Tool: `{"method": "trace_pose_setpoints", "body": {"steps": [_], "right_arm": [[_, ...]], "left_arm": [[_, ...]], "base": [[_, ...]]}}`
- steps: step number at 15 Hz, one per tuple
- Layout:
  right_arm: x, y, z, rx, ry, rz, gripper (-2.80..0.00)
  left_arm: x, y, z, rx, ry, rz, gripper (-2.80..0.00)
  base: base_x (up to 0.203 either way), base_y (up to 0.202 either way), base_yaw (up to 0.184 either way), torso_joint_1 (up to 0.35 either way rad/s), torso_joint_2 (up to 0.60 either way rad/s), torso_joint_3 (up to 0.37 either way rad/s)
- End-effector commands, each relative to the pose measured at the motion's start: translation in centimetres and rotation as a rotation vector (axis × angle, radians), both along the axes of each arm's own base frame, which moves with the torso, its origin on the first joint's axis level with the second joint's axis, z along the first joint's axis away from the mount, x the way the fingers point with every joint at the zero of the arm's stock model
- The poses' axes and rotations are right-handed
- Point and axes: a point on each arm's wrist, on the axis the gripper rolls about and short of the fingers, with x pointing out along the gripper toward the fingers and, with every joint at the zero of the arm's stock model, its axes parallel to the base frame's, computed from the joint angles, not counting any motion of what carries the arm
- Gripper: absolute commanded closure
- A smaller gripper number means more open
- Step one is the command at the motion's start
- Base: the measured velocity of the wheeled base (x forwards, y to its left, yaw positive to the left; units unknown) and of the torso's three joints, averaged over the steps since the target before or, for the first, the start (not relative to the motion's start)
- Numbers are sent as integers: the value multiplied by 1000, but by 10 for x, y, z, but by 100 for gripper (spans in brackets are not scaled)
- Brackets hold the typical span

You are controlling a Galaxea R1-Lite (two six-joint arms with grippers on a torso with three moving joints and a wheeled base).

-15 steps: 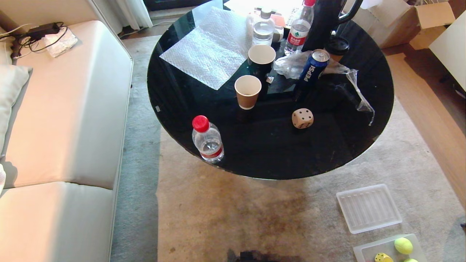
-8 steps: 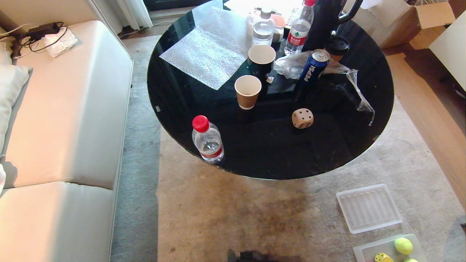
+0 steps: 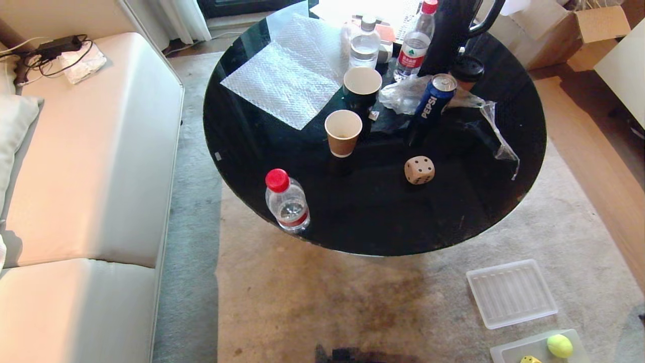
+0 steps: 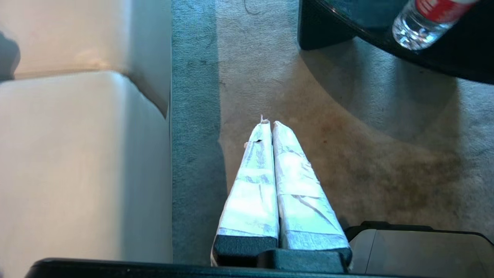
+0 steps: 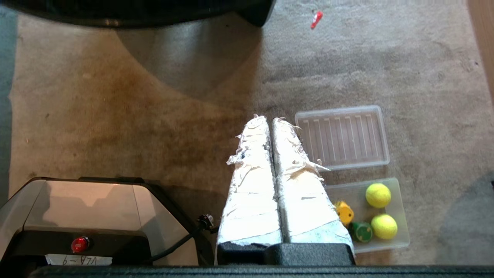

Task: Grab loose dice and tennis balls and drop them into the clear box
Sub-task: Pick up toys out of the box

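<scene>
You are looking at a home living room. A pale leather sofa (image 3: 85, 166) runs along the left, with a charger and cables (image 3: 55, 50) lying at its far corner. A round black glass coffee table (image 3: 373, 217) stands on a worn, stained beige carpet (image 3: 312, 302), and wooden flooring (image 3: 594, 166) shows past the carpet's right edge. Paper cups (image 3: 343, 132), water bottles (image 3: 287, 201), a Pepsi can (image 3: 432, 98) and bubble wrap (image 3: 292, 75) crowd the table's far half. A cardboard box (image 3: 589, 30) sits beyond its far right edge.
</scene>
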Motion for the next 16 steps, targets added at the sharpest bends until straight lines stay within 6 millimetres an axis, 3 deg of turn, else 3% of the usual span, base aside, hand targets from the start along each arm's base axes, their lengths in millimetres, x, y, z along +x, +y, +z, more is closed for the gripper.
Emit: {"method": "trace_pose_setpoints", "body": {"steps": [1, 10, 16], "right_arm": [[0, 0, 0, -1, 1, 0, 0], [0, 0, 0, -4, 1, 1, 0], [0, 0, 0, -7, 2, 1, 0]], "left_arm": [[0, 0, 0, 0, 1, 0, 0], [0, 0, 0, 0, 1, 0, 0], [0, 0, 0, 0, 1, 0, 0]], "base": [[174, 0, -5, 2, 2, 5], [182, 0, -1, 3, 2, 1], [18, 0, 0, 1, 1, 0]]}}
